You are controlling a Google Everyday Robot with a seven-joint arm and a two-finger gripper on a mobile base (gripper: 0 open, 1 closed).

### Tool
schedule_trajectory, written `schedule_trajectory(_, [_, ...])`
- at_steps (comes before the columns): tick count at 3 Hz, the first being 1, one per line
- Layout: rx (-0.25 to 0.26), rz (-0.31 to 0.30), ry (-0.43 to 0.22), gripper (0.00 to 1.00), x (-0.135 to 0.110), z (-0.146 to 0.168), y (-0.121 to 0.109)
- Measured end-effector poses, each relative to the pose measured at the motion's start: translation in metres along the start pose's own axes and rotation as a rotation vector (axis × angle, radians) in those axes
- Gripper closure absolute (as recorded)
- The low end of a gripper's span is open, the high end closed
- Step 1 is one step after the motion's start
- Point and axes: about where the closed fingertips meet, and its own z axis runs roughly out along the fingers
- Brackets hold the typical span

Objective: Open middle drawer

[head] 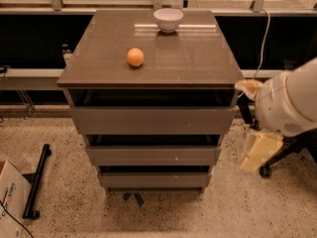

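Observation:
The grey-brown cabinet (148, 58) stands in the middle of the camera view with three stacked drawer fronts. The middle drawer (153, 155) is the flat, handleless slab second from the top, flush in line with the others. The top drawer front (151, 120) sits above it and the smallest drawer front (153, 179) below. My white arm (290, 103) comes in from the right edge. My gripper (258, 151) is the cream-coloured part hanging under it, to the right of the cabinet, about level with the top drawer and apart from it.
An orange (135, 57) and a white bowl (168, 19) sit on the cabinet top. A black bar (37, 181) and a cardboard box (9, 197) lie on the floor at the left. A black chair base (277, 157) stands behind my gripper. A white cable (262, 38) hangs at the right.

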Motion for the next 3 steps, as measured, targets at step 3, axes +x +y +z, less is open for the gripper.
schedule_trajectory(3, [-0.041,0.078,-0.056,0.0,0.0175,0.0426,0.0134])
